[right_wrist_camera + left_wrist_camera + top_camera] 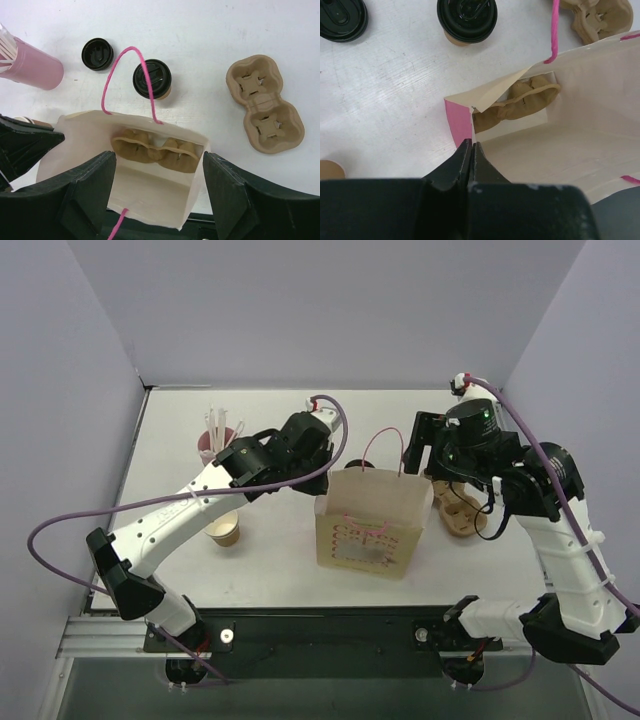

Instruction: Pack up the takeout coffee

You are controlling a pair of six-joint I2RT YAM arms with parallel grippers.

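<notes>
The takeout coffee (pixel 152 79), a brown cup with a black lid, stands on the table beyond the paper bag (pixel 150 190); it also shows in the left wrist view (pixel 466 17). Its lid shows behind the bag in the top view. The bag (pixel 370 525) stands open with a brown cup carrier (pixel 157 150) inside. My left gripper (pixel 471 147) is shut on the bag's left rim (pixel 465 120); in the top view it (pixel 322 485) is at the bag's left top corner. My right gripper (pixel 160 175) is open and empty above the bag's mouth, at the bag's right in the top view (pixel 420 448).
A second cup carrier (pixel 265 102) lies right of the bag (pixel 462 510). A loose black lid (pixel 97 53) lies left of the coffee. A pink cup of straws (pixel 218 440) stands at the back left. A lidless brown cup (pixel 224 532) stands left of the bag.
</notes>
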